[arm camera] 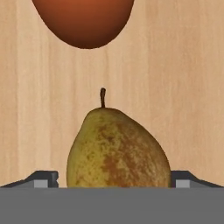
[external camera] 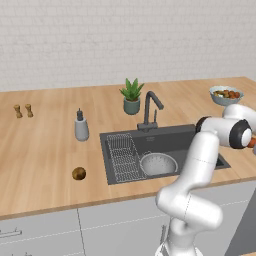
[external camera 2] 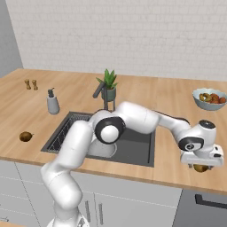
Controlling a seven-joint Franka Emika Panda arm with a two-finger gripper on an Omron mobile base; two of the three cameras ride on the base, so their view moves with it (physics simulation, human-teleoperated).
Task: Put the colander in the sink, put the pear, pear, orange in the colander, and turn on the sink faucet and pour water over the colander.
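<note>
My gripper [arm camera: 113, 180] hangs low over the counter right of the sink [external camera 2: 135, 150] and stands open, a fingertip on each side of a yellowish-brown pear [arm camera: 118, 151] with a small gap at one side only. In the right base view that pear [external camera 2: 201, 168] peeks out under the hand. The orange [arm camera: 85, 19] lies just beyond it, and shows at the frame's edge [external camera: 252, 142]. The second pear [external camera: 78, 173] lies on the counter left of the sink [external camera: 190, 136]. The colander [external camera: 158, 164] sits in the basin. The faucet [external camera: 150, 107] stands behind, with no stream showing.
A wire rack [external camera: 122, 155] fills the sink's left part. A soap dispenser [external camera: 81, 126], a potted plant [external camera: 132, 95] and two small shakers [external camera: 23, 110] stand along the back. A pale bowl of fruit [external camera 2: 210, 98] sits at the far right.
</note>
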